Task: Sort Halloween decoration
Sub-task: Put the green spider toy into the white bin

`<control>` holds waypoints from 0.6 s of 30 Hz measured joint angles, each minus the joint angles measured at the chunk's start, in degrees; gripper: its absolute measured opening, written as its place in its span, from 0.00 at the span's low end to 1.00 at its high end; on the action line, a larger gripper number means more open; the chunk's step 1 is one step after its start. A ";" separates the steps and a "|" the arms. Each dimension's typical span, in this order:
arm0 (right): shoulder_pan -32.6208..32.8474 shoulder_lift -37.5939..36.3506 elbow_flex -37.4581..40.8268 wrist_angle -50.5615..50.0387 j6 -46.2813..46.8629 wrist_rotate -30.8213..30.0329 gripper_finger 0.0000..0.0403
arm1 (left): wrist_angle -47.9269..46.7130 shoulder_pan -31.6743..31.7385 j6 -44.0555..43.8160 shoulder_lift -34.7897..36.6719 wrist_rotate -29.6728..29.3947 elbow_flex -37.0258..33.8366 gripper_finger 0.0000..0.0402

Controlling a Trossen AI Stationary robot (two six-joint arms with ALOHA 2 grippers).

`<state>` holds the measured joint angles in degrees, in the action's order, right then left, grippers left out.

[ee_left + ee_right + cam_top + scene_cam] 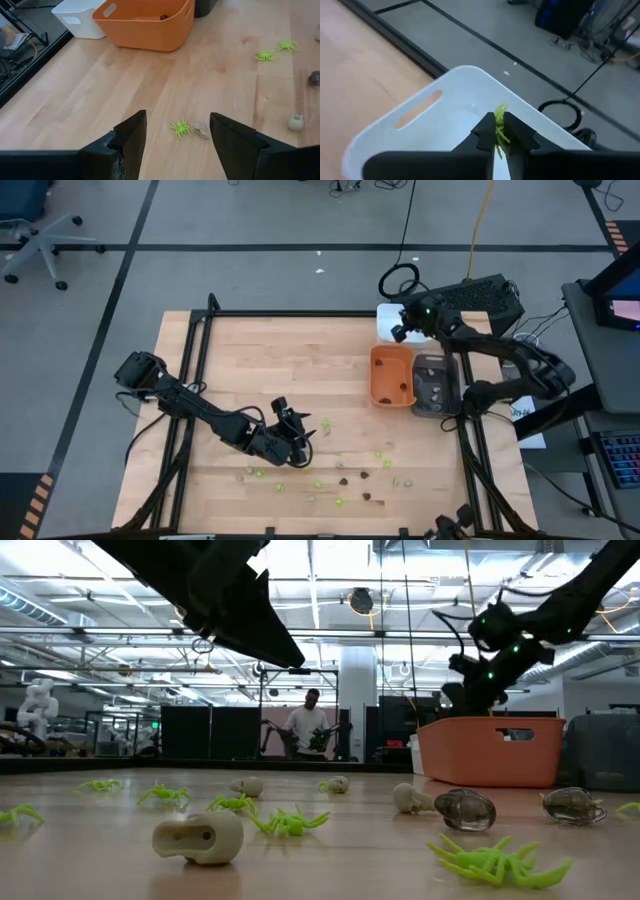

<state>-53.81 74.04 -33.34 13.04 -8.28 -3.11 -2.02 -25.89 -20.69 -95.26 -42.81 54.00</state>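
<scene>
The Halloween decoration lies scattered on the wooden table near its front edge (340, 480): lime-green spiders (290, 823), dark brown pieces (465, 808) and pale skulls (200, 837). My left gripper (298, 430) hangs open over the table. A green spider (180, 128) and a pale skull (201, 130) lie on the wood ahead of it, between the lines of its fingers. My right gripper (400, 332) is at the far right, above the white tray (420, 125), shut on a lime-green spider (501, 109). My right gripper pinches the lime-green spider between its two fingertips (487, 125). The spider's legs (502, 137) stick out of the narrow gap, and the spider is lifted clear above the inside of the white tray. Which part of the spider the fingertips are on, I cannot tell.
An orange tray (392, 375) with dark pieces in it stands right of centre. A grey tray (435, 385) stands beside it and the white tray (386, 315) behind it. A black frame (200, 320) runs round the table. A person stands far off in the room (308, 725).
</scene>
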 joint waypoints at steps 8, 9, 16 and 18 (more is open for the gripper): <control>-1.13 2.12 0.00 2.29 1.57 -2.22 0.29 | -0.38 0.00 -1.51 0.00 0.63 0.00 0.54; -0.97 1.48 0.00 1.83 1.61 -3.62 0.33 | -0.33 0.00 -1.54 0.00 0.66 0.00 0.54; 1.32 -10.28 0.00 -7.14 5.57 4.01 0.49 | -0.51 -0.07 -4.95 0.00 3.33 0.00 0.54; 3.48 -14.93 0.07 -10.29 8.04 11.33 0.50 | -0.76 -0.12 -6.02 0.00 3.82 0.00 0.54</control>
<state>-50.33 59.11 -33.27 2.75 -0.24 8.23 -2.78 -26.01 -26.71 -95.26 -38.98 54.00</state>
